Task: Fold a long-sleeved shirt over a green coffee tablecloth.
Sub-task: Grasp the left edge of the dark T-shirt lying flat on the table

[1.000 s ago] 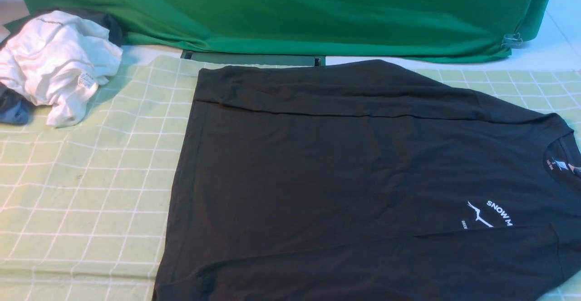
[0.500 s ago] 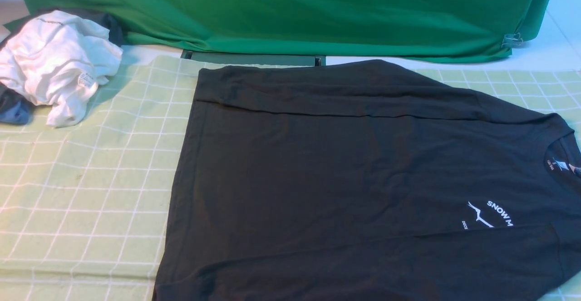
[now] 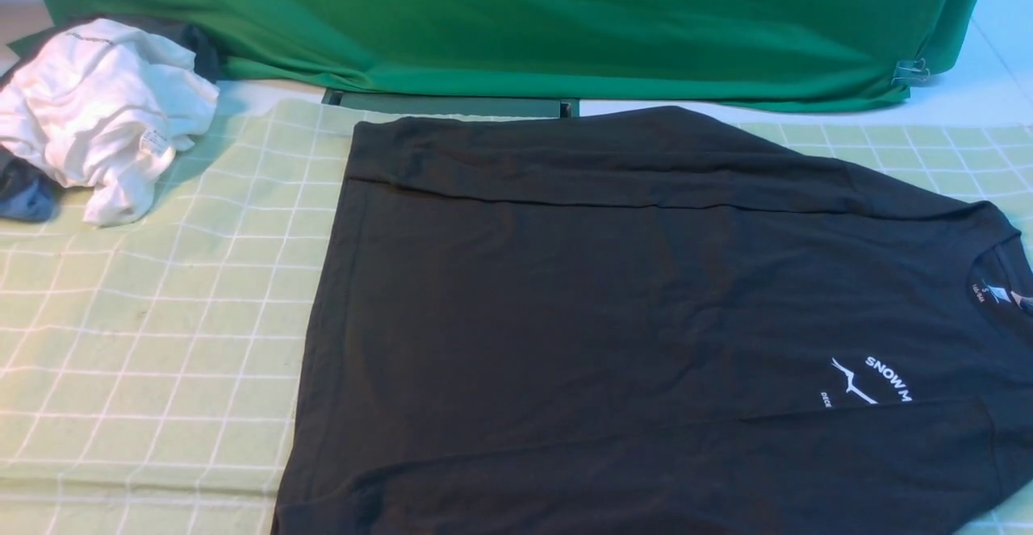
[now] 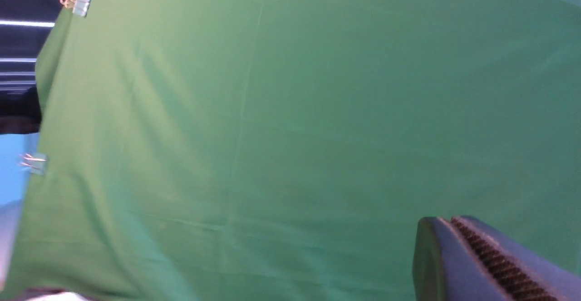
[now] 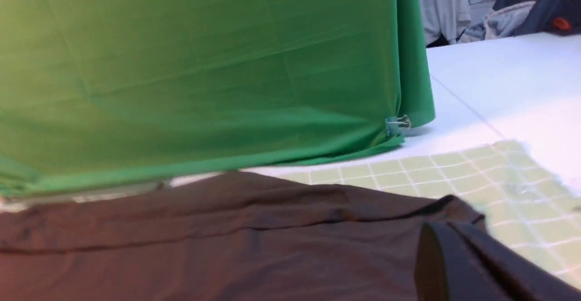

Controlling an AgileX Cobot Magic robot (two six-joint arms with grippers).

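The black long-sleeved shirt [image 3: 613,309] lies flat on the pale green gridded coffee tablecloth [image 3: 153,333], collar to the right, with both sleeves folded in along its far and near edges. In the right wrist view the shirt [image 5: 218,242] fills the lower part, the tablecloth [image 5: 508,178] beyond it. My right gripper [image 5: 451,226] hangs well above the shirt, jaws pressed together with nothing between them. My left gripper [image 4: 449,221] is also shut and empty, raised and facing the plain green backdrop [image 4: 281,124]. Neither arm shows in the front view.
A crumpled white garment [image 3: 101,111] lies at the far left on a small blue cloth [image 3: 24,200]. The deep green backdrop [image 3: 516,18] hangs along the back, held by a binder clip [image 3: 910,72]. A dark green bar [image 3: 452,105] lies at its foot.
Nothing moves in the front view: the shirt and the other cloths lie as before, and no arm has entered.
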